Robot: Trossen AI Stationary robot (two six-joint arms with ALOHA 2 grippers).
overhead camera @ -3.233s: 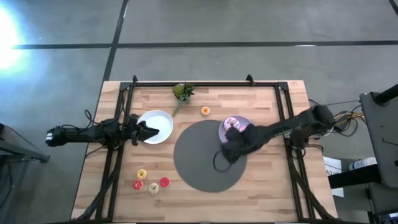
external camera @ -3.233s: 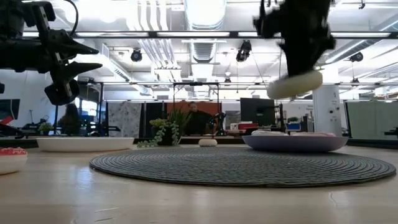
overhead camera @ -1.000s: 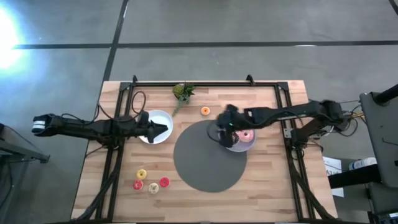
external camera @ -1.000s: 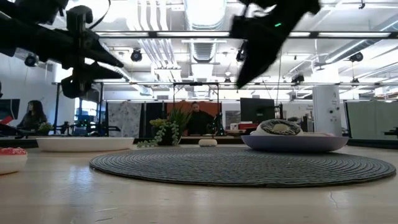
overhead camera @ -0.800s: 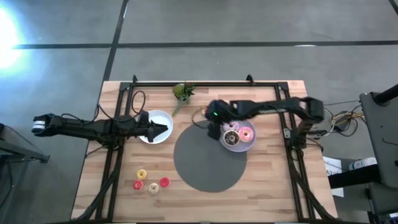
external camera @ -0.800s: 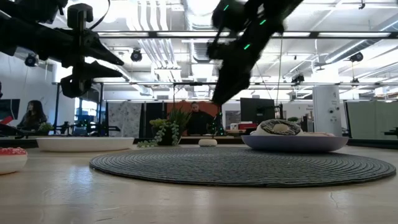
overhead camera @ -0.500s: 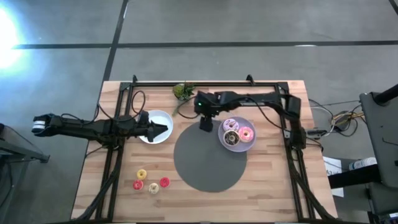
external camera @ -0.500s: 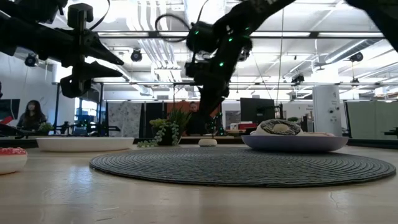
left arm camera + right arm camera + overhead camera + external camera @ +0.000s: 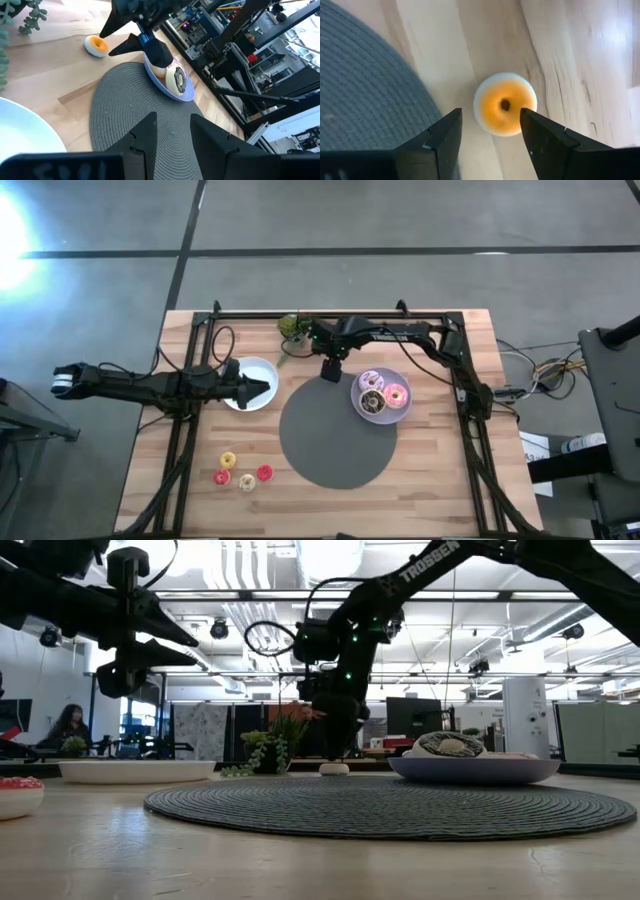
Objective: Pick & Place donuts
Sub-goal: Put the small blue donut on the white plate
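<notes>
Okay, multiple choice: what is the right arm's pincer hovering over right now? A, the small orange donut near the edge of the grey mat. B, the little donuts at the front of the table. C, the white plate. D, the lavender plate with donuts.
A: the right wrist view shows the open right pincer directly above the small orange donut, which lies on bare wood beside the grey mat.

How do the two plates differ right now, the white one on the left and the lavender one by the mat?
The white plate holds no donuts; the lavender plate holds three donuts. The left gripper hovers over the white plate, jaws open; the right gripper is off the lavender plate, open above the orange donut. The lavender plate overlaps the grey mat; the white one sits apart. Both are round.
</notes>
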